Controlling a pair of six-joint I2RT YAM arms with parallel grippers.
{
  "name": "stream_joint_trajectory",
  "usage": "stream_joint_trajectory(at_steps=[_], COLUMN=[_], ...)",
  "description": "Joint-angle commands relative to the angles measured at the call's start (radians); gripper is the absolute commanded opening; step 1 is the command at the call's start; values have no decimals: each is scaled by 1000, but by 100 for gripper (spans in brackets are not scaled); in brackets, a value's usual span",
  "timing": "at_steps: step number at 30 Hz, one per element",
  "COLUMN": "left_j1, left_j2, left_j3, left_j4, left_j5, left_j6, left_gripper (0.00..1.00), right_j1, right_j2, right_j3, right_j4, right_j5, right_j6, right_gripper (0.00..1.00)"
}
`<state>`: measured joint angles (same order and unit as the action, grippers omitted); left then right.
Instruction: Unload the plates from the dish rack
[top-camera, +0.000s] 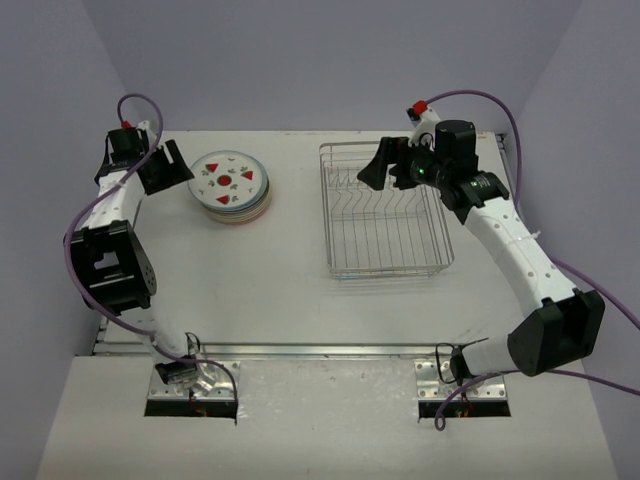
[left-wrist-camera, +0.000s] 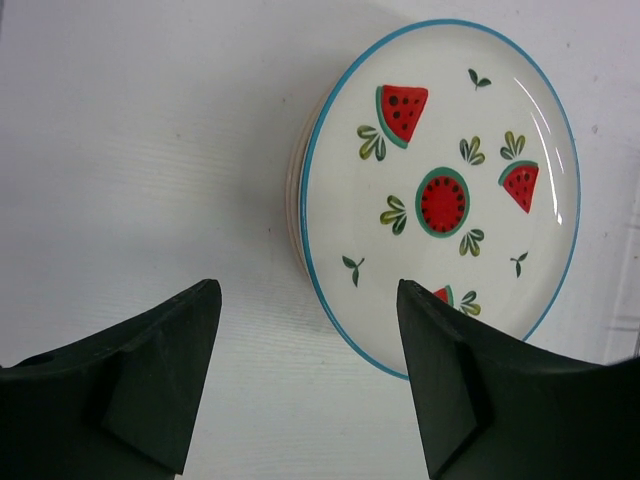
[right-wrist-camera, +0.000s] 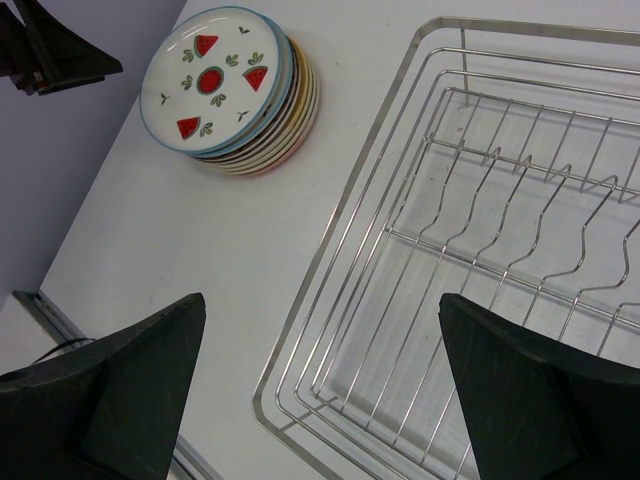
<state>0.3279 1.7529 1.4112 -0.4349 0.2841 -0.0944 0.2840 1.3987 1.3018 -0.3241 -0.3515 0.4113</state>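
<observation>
The left gripper (top-camera: 165, 168), jaws parted and empty, hangs just left of the plates (top-camera: 232, 186). They lie stacked flat on the table (top-camera: 280, 290), well apart from the dish rack (top-camera: 327, 215), which seemingly holds none. The right gripper (top-camera: 378, 168), likewise spread, hovers over the rack's far-left corner.

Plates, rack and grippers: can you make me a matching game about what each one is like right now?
Things:
1. stack of plates
2. dish rack
3. left gripper
4. right gripper

Descriptions:
a. open, over the rack
b. silver wire, no plates inside
c. piled up, watermelon pictures on top
d. open, next to the plates

Pairs: 1-c, 2-b, 3-d, 4-a
</observation>
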Motion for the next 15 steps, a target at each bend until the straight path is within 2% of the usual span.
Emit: stream_joint_trajectory(at_steps=[1, 9, 15], left_j1=[-7, -16, -34], left_j2=[-29, 35, 83], left_j3=[-24, -5, 14], left_j4=[60, 76, 101], left_j5=[-5, 29, 164], left_j6=[36, -7, -48], left_gripper=[70, 71, 72], right_j1=[1, 0, 1], right_j2=[-38, -46, -40], right_j3=[-7, -13, -16], right_j4=[19, 10, 10], right_j5=[3, 11, 6], right_j6=[-22, -35, -37], right_gripper=[99, 99, 99])
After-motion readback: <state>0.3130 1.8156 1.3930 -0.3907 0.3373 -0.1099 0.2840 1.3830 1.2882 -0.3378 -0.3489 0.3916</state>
